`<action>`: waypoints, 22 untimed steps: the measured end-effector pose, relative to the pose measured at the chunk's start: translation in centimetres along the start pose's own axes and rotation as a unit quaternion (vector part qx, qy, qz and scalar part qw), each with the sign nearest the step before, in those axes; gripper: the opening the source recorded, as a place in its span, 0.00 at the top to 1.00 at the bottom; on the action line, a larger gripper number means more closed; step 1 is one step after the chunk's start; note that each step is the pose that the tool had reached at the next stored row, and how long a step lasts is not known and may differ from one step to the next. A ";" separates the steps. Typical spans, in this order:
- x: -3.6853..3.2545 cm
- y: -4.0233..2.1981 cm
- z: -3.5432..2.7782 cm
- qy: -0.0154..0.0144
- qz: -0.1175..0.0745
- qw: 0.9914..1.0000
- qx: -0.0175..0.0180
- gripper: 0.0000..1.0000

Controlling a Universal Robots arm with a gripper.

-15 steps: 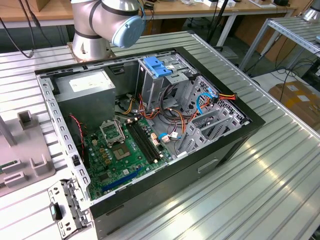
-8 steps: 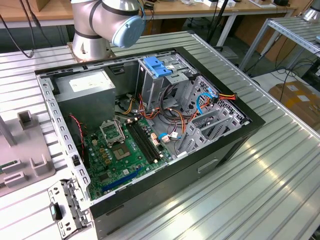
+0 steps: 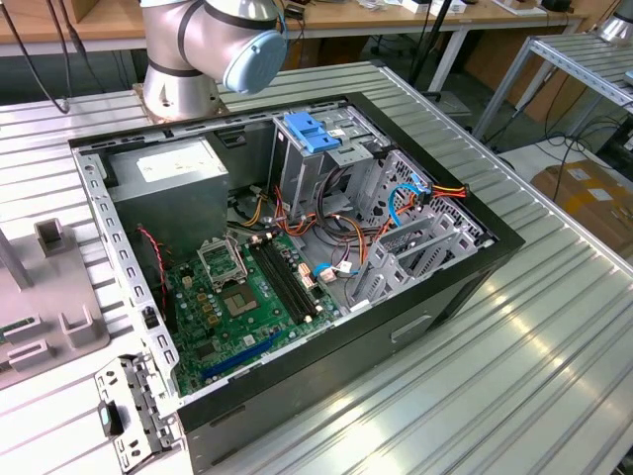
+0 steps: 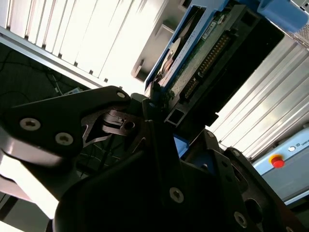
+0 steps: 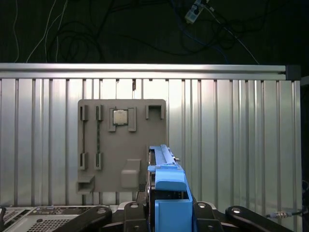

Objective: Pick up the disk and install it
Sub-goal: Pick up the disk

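Observation:
In both wrist views my gripper [image 5: 166, 209] is shut on the disk [image 5: 166, 186]. The first wrist view shows the disk edge-on, its blue plastic carrier frame standing up between the two black fingers [image 5: 133, 212]. The second wrist view shows the disk [image 4: 203, 48] from the side, with its green circuit board, connector pins and blue edge, clamped at the gripper [image 4: 161, 108]. The disk is held off the ribbed metal table, over the side of a grey fixture plate [image 5: 123, 145]. The open computer case [image 3: 297, 228] lies in the exterior view.
Inside the case are a grey power-supply box [image 3: 173, 173], a green motherboard [image 3: 247, 297], loose cables [image 3: 346, 247] and a drive cage topped by a light-blue bracket [image 3: 315, 132]. The arm's base [image 3: 213, 49] stands behind the case. The fixture plate carries a processor chip [image 5: 119, 117].

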State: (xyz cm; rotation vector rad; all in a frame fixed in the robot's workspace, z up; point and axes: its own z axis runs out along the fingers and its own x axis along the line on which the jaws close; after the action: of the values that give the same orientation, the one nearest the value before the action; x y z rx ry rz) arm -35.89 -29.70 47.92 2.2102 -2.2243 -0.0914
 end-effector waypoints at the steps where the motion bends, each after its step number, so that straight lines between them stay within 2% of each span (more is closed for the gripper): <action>1: 0.00 -0.04 0.00 0.000 0.000 1.000 0.000 0.63; 22: -0.01 -1.10 -0.05 0.000 0.000 1.000 0.000 0.63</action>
State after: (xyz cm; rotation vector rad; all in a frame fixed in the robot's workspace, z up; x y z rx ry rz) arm -34.79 -29.70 47.92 2.2102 -2.2244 -0.0914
